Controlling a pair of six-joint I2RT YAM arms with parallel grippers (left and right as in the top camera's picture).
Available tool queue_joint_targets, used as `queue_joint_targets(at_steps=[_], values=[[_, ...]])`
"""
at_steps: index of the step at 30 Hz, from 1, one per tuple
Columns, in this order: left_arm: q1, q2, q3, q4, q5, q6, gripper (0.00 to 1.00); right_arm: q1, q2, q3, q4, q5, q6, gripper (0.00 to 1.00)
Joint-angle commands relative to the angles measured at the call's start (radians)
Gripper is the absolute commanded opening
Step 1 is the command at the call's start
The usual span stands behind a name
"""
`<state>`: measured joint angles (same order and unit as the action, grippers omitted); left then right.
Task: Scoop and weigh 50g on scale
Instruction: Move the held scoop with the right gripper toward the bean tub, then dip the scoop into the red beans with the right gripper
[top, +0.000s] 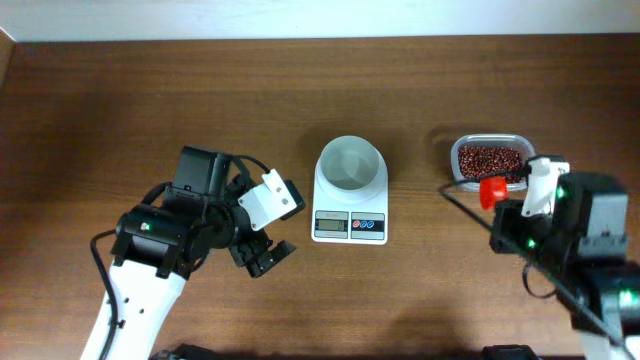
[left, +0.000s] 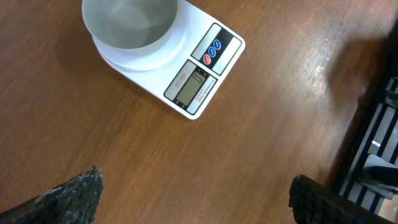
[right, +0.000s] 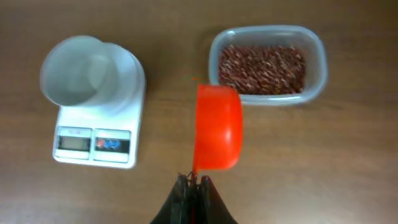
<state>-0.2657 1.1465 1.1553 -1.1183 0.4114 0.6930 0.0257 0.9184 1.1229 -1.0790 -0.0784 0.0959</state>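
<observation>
Pinched black fingers of the right gripper (right: 193, 185) clamp the handle of an orange-red scoop (right: 217, 134), its cup hanging over bare wood between the scale (right: 135, 118) and a clear plastic tub (right: 320, 62), just beside the tub's near corner; the cup does not touch the wood. Dark reddish-brown beans (right: 261, 67) fill the tub in a loose, even layer, all of them inside its rounded walls. At the middle of the brown table (top: 100, 100) sits the small white scale, round white bowl on top toward the far edge, grey display and red and blue buttons facing the robot; the reading is too small to make out. To its left, the left gripper (top: 290, 227) hovers with its jaws spread wide and holding nothing, a stretch of open wood between it and the scale's near corner. Broad open tabletop runs along the far edge, where the wood meets a pale strip, and on the left side beyond the left arm. Scale and tub stand well apart.
</observation>
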Motion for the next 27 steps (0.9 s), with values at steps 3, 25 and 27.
queue_joint_targets(at_steps=[3,25,27], values=[[0.006,0.0,-0.009,-0.001,0.0,0.02,0.99,-0.006,0.209,0.154,-0.037,0.149,-0.041,0.04],[0.007,0.0,-0.009,-0.001,0.0,0.019,0.99,-0.007,0.419,0.185,0.145,-0.002,-0.037,0.04],[0.007,0.0,-0.009,-0.001,0.0,0.019,0.99,-0.007,0.397,0.185,0.144,-0.018,-0.036,0.04]])
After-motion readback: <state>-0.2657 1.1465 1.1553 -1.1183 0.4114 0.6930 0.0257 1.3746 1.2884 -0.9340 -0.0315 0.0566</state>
